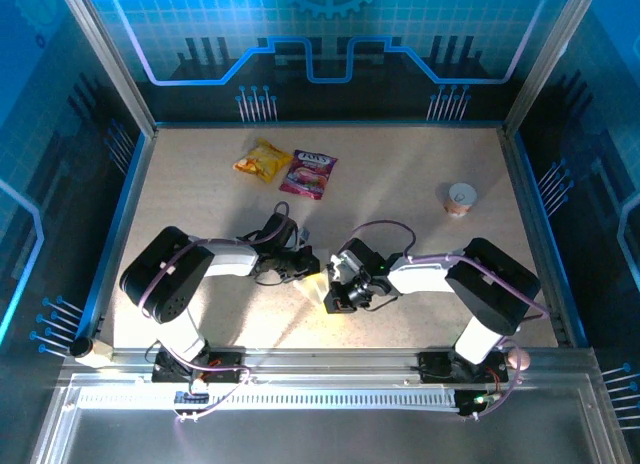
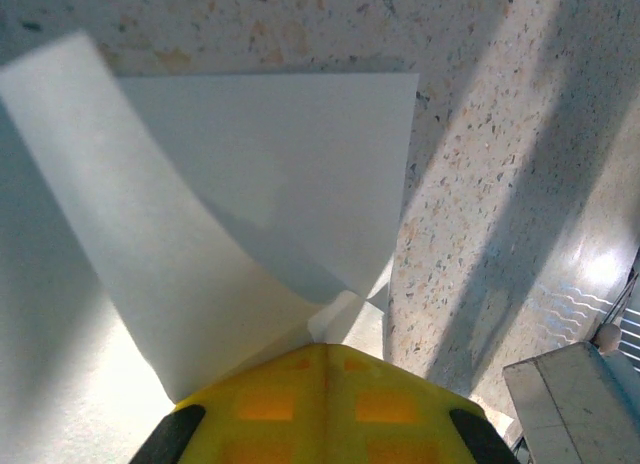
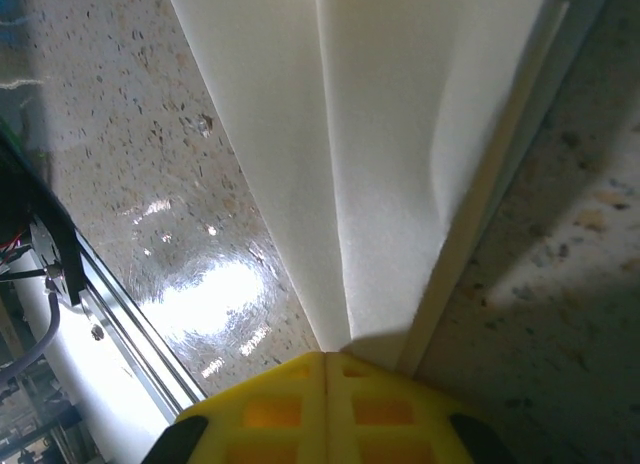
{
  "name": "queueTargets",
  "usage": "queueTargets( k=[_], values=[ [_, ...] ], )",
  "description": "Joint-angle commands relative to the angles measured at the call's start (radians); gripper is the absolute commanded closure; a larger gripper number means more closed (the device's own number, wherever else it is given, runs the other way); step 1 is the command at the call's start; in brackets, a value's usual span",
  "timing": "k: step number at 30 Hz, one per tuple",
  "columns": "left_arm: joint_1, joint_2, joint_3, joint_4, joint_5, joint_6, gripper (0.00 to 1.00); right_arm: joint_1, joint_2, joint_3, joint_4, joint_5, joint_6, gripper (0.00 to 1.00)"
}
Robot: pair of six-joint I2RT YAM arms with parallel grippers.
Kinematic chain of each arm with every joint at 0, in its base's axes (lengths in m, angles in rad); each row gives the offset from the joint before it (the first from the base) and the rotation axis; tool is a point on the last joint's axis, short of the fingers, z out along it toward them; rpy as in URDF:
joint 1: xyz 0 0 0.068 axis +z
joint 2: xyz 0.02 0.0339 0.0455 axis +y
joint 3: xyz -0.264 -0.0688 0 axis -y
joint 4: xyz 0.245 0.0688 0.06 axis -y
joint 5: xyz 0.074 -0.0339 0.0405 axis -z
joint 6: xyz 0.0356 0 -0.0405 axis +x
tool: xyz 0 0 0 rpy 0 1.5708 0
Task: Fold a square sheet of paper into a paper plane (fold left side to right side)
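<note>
From the overhead camera, the left gripper point(image 1: 308, 268) and the right gripper point(image 1: 334, 287) meet tip to tip near the middle of the speckled beige table point(image 1: 190, 204), a little towards the near edge. Between them a small bright patch of the thin, plain white paper sheet point(image 1: 320, 282) shows, mostly covered by the two wrists. This view also takes in the far half of the table: a crinkled yellow snack packet point(image 1: 262, 161) just beside a pink snack packet point(image 1: 308, 173), and well apart to the right a small round white cup point(image 1: 461, 198).

The left wrist camera gives the detail that the overhead view hides. The white paper sheet point(image 2: 270, 174) lies with one straight edge and corner flat on the table, while a broad flap is lifted and curls over it, casting a shadow on the layer beneath. The flap narrows down to the yellow fingers point(image 2: 270, 414), which are clenched together, pinching the paper at their tips.

In the right wrist camera the paper point(image 3: 400, 134) appears as long smooth layers with a straight crease, and a narrow edge strip alongside, all running down to the yellow fingers point(image 3: 390, 414). These too are pressed tight on the paper. To the left is glossy tabletop and the metal rail point(image 3: 130, 344) at the table's edge
</note>
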Motion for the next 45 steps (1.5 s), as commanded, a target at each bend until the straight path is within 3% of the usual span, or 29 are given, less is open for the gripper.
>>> queueTargets(
  k=[1, 14, 20, 25, 45],
  values=[
    [-0.007, 0.044, -0.009, -0.111, -0.067, 0.030, 1.00, 0.020, -0.022, -0.036, -0.094, -0.007, 0.014, 0.97],
    [-0.016, 0.039, 0.007, -0.114, -0.062, 0.026, 1.00, 0.009, -0.129, 0.018, -0.123, -0.002, -0.001, 0.95],
    [-0.022, 0.015, -0.012, -0.071, -0.053, -0.012, 1.00, -0.029, -0.200, 0.054, -0.271, 0.100, -0.057, 0.79],
    [-0.022, -0.001, -0.024, -0.036, -0.041, -0.034, 1.00, -0.020, -0.144, 0.108, -0.335, 0.109, -0.093, 0.77],
    [-0.023, 0.001, -0.030, -0.042, -0.045, -0.033, 0.99, 0.006, -0.037, 0.123, -0.237, 0.051, -0.051, 0.78]
  ],
)
